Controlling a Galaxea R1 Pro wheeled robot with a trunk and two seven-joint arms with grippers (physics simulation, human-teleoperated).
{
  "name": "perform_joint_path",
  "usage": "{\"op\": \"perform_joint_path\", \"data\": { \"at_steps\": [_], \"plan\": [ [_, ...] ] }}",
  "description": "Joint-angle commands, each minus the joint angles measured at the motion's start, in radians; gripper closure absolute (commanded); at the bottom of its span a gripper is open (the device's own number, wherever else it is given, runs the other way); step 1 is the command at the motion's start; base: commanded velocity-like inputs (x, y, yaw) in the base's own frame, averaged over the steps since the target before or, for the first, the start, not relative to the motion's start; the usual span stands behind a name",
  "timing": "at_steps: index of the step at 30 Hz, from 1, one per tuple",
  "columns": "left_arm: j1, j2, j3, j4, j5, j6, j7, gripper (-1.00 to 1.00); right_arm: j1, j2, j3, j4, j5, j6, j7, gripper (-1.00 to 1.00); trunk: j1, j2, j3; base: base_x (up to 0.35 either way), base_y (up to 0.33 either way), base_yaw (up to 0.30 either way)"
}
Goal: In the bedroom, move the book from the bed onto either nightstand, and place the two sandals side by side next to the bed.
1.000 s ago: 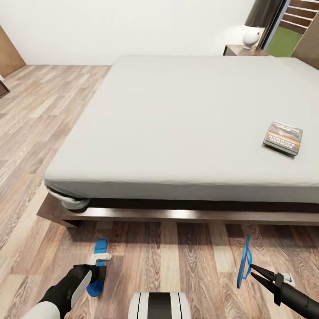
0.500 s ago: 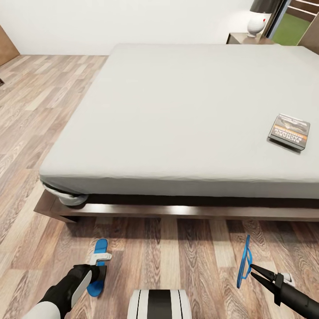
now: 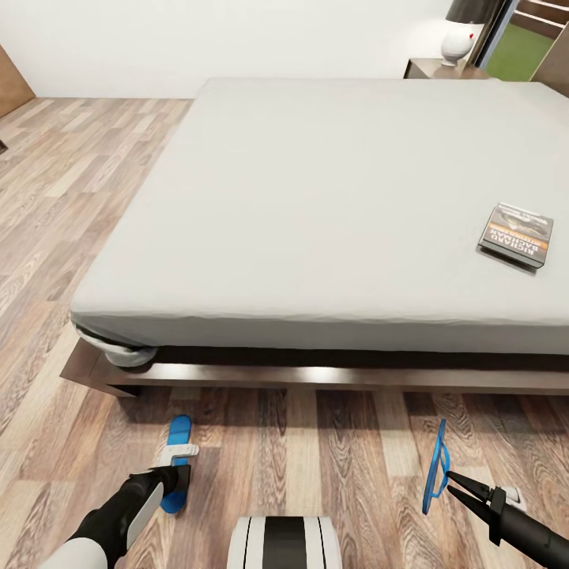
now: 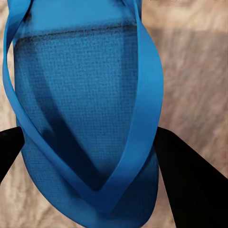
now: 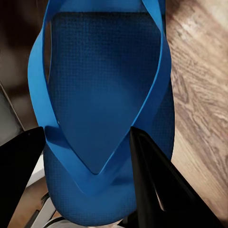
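At the lower left of the head view the left gripper holds a blue flip-flop above the wood-plank floor just in front of the bed; in the left wrist view its black fingers stand spread on either side of that sandal's toe end, holding it. Further right, the paperback book lies flat on the grey mattress near the bed's right side. At the lower right the right gripper has its jaws closed on the strap of the second flip-flop, which hangs on edge above the floor. A nightstand with a white lamp stands at the far right corner.
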Motion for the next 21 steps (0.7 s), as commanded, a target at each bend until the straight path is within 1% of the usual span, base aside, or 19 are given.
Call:
{"op": "perform_joint_path", "data": {
  "at_steps": [1,4,7,10,13,21],
  "plan": [
    [0.0,0.001,-0.007,-0.001,0.009,0.004,0.005,1.0,-0.001,0.0,-0.001,0.0,-0.001,0.004,0.002,1.0,0.0,0.0,-0.001,0.0,0.0,0.0],
    [0.0,0.001,-0.007,0.0,0.008,0.003,0.006,1.0,0.0,0.0,-0.001,0.0,-0.001,0.004,0.002,1.0,0.0,0.0,-0.001,0.0,0.0,0.0],
    [0.0,0.002,-0.005,0.002,0.008,0.003,0.007,1.0,0.0,0.0,-0.001,0.0,-0.001,0.004,0.002,1.0,0.001,-0.001,-0.012,0.0,0.0,0.0],
    [0.0,0.002,0.009,0.002,0.008,0.003,0.007,1.0,0.0,0.0,-0.001,0.0,-0.001,0.004,0.002,1.0,0.003,-0.002,-0.024,0.0,0.0,0.0],
    [0.0,0.002,0.013,0.003,0.008,0.003,0.006,1.0,-0.001,0.0,-0.001,0.0,-0.001,0.004,0.002,1.0,0.004,-0.002,-0.035,0.0,0.0,0.0],
    [0.0,0.001,0.015,0.003,0.009,0.003,0.005,1.0,0.0,0.0,-0.001,0.0,-0.001,0.005,0.002,1.0,0.007,-0.004,-0.066,0.0,0.0,0.0]
  ]
}}
